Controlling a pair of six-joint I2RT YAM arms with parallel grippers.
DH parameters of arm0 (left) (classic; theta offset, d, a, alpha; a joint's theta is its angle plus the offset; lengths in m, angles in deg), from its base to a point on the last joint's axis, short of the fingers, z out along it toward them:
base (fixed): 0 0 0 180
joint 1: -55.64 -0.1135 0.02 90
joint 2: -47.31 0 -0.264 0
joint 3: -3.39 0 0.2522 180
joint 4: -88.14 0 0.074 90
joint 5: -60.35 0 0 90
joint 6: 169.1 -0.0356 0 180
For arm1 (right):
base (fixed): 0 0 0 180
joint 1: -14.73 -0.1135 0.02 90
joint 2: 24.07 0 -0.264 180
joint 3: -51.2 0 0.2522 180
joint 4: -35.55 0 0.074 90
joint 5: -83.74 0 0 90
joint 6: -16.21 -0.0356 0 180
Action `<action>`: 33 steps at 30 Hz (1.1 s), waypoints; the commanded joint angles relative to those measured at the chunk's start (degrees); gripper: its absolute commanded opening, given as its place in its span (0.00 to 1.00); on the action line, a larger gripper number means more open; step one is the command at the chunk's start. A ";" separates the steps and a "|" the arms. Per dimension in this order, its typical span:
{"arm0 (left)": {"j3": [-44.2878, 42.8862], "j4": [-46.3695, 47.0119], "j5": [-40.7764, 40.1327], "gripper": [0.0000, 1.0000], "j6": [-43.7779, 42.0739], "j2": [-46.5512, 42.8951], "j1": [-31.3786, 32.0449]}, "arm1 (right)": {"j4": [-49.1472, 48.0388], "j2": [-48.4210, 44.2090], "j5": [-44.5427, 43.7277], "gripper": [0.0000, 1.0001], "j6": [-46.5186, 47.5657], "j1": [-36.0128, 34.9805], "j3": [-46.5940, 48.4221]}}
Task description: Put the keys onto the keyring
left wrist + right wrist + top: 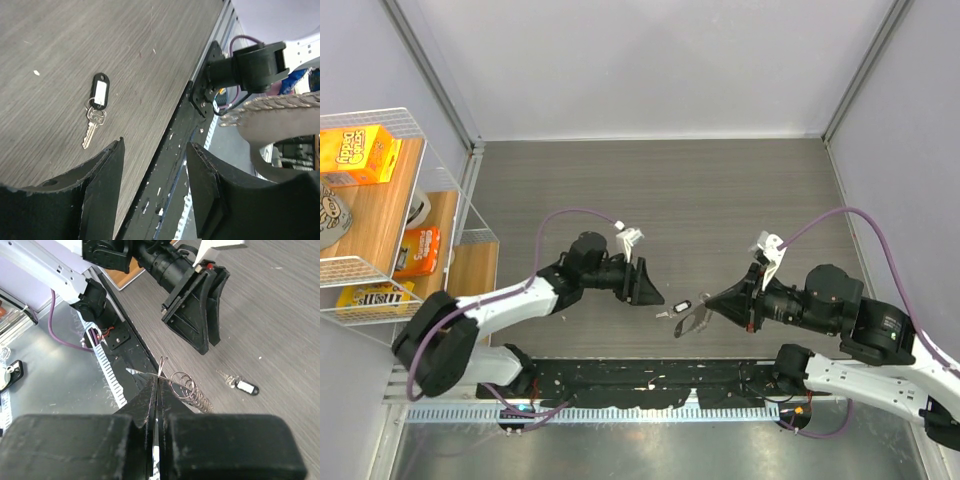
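Observation:
One silver key (92, 129) with a black plastic tag (100, 91) lies flat on the grey table; it also shows in the top view (680, 305) and the right wrist view (245, 386). My right gripper (157, 381) is shut on the keyring (192, 391), a silver stretched coil of wire loops, pinching one wire end and holding it above the table's near edge. In the top view the keyring (690, 322) hangs just right of the key. My left gripper (155, 155) is open and empty, just left of the key, fingers pointing right.
A black rail (640, 375) runs along the table's near edge. A wire shelf (440, 170) with an orange box (360, 152) and other packages stands at the left. Grey walls close the table at the back and sides.

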 commanded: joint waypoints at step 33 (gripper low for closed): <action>-37.23 -47.20 -32.67 0.68 -2.63 30.55 13.30 | 8.72 -7.53 -3.68 0.05 -4.55 -0.14 2.59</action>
